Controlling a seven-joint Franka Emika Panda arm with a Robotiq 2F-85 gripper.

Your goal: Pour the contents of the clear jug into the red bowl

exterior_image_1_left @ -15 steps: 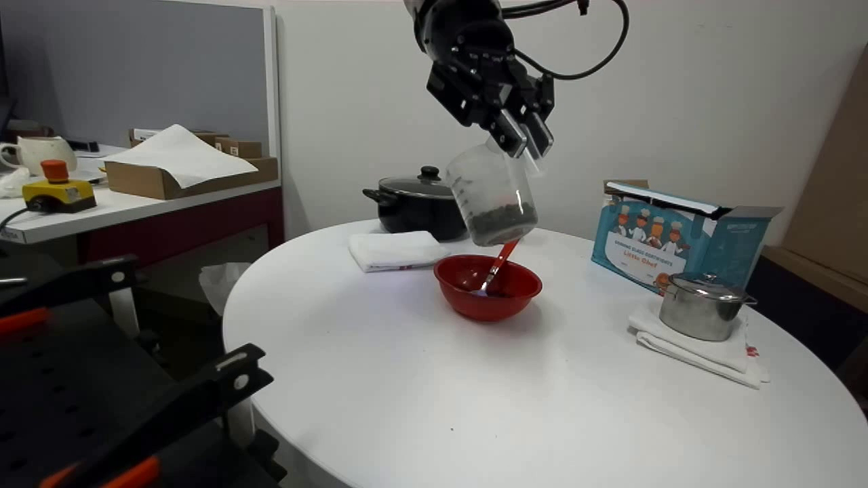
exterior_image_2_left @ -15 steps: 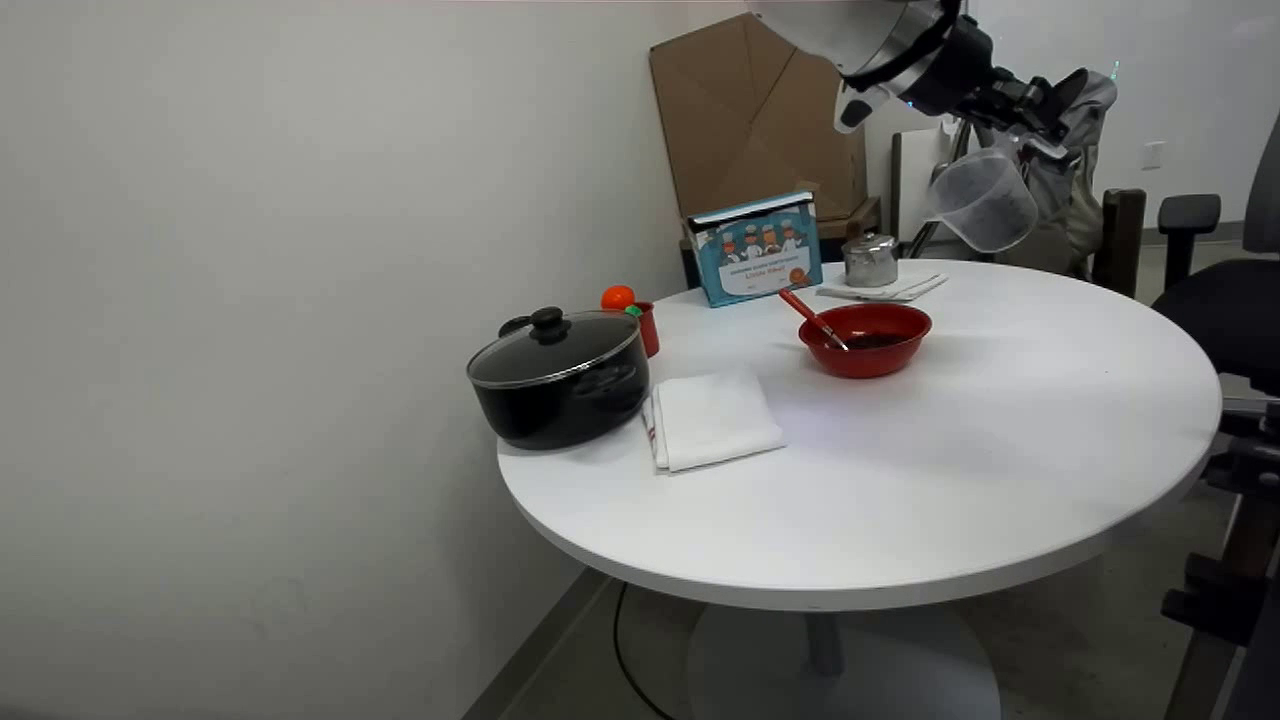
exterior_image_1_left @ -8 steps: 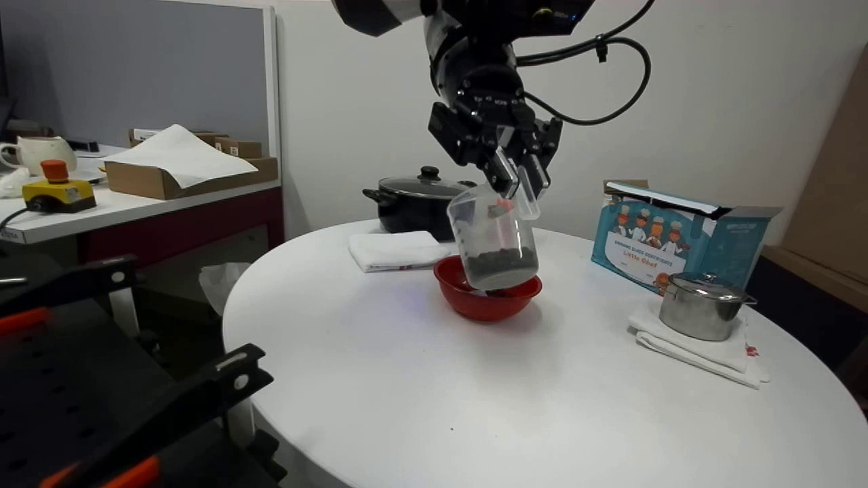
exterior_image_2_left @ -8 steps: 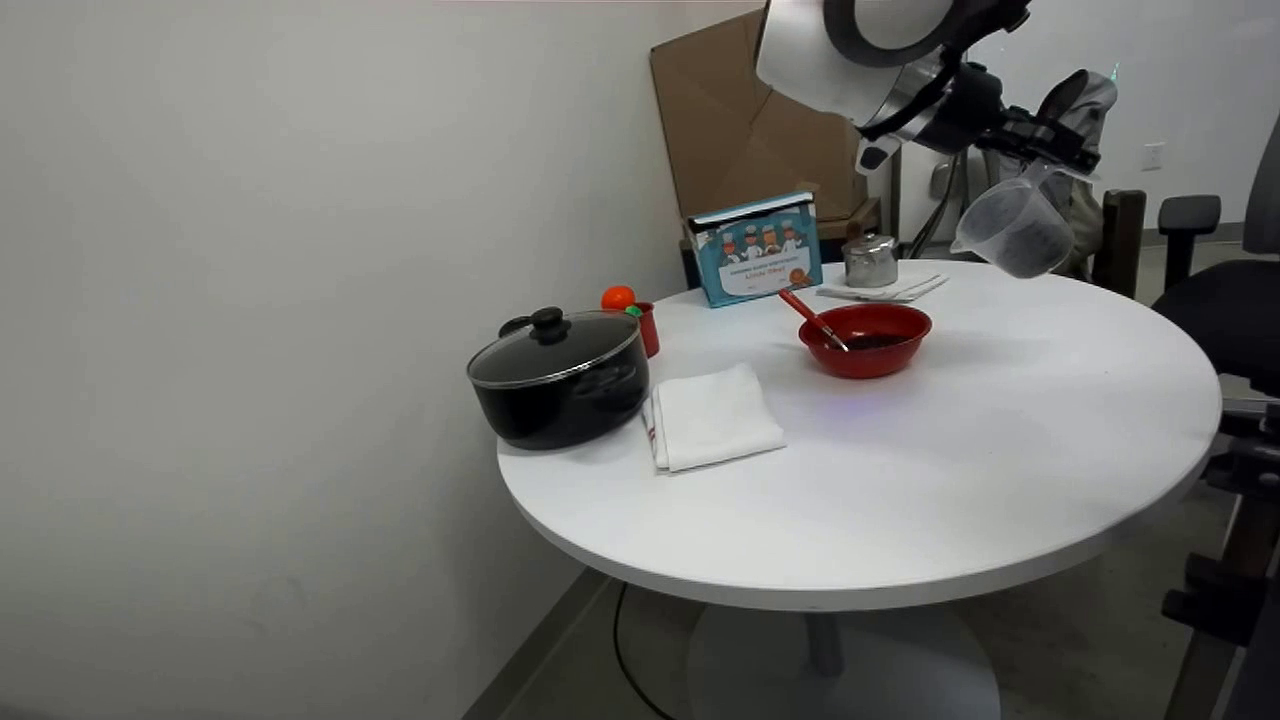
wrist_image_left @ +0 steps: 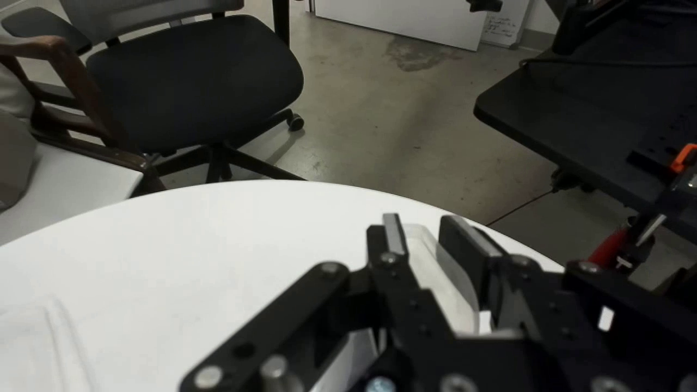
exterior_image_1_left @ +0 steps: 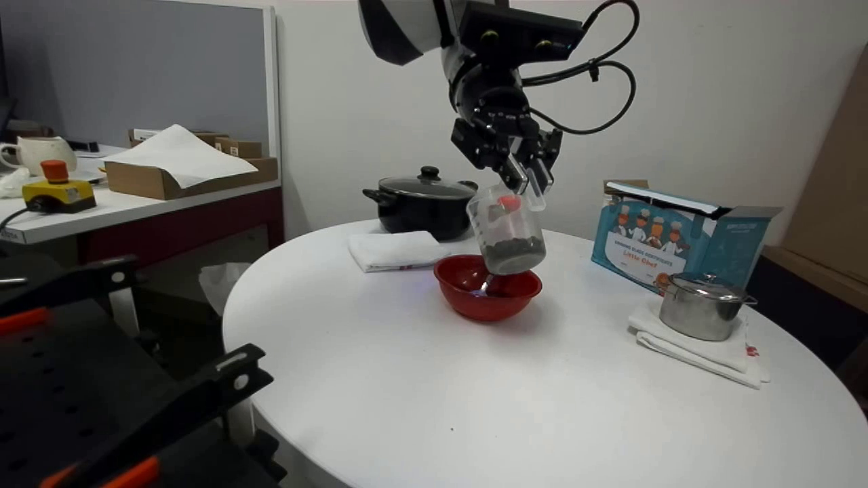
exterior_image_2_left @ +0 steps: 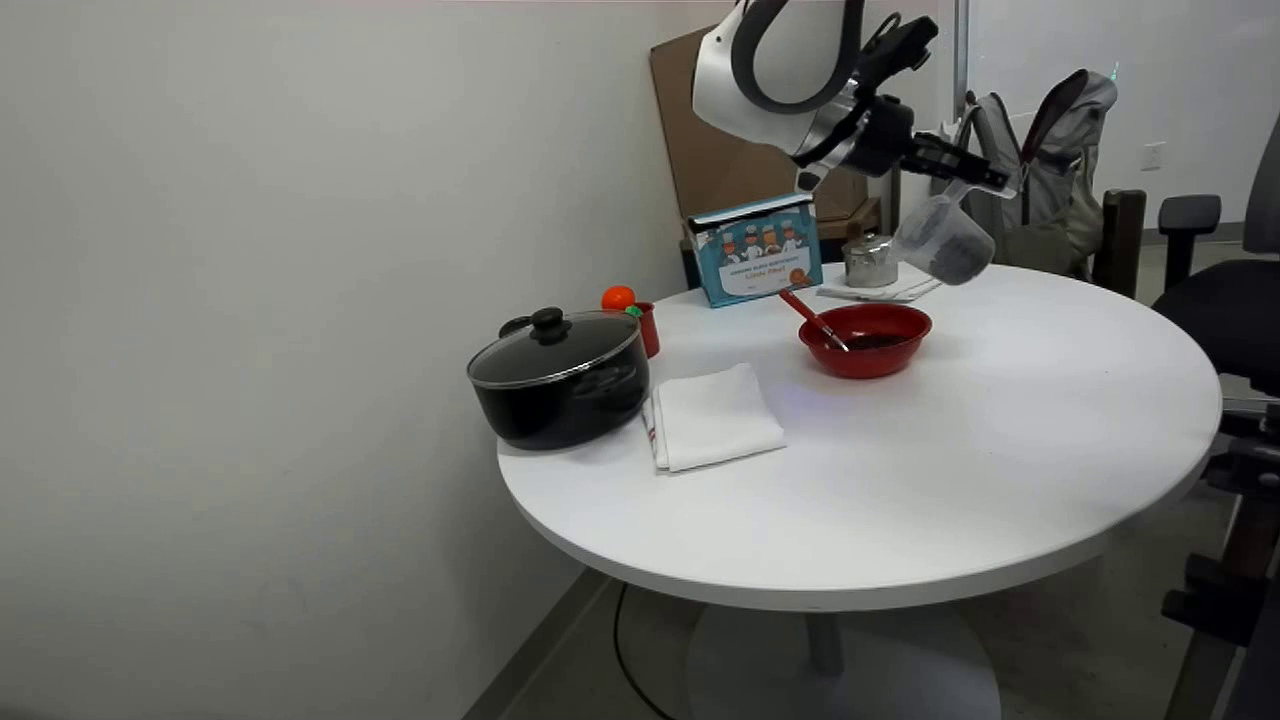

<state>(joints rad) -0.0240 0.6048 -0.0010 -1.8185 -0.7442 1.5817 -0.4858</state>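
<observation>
The transparent measuring jug [exterior_image_2_left: 948, 243] hangs tilted, above and right of the red bowl [exterior_image_2_left: 868, 363] in an exterior view; the gripper [exterior_image_1_left: 534, 184] pinches its handle [exterior_image_1_left: 536, 201], likely safest for light, stiff plastic

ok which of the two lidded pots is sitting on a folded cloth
The small shiny metal pot, by the blue box. It rests on a folded white cloth, while the bigger black pot stands straight on the table.
</observation>
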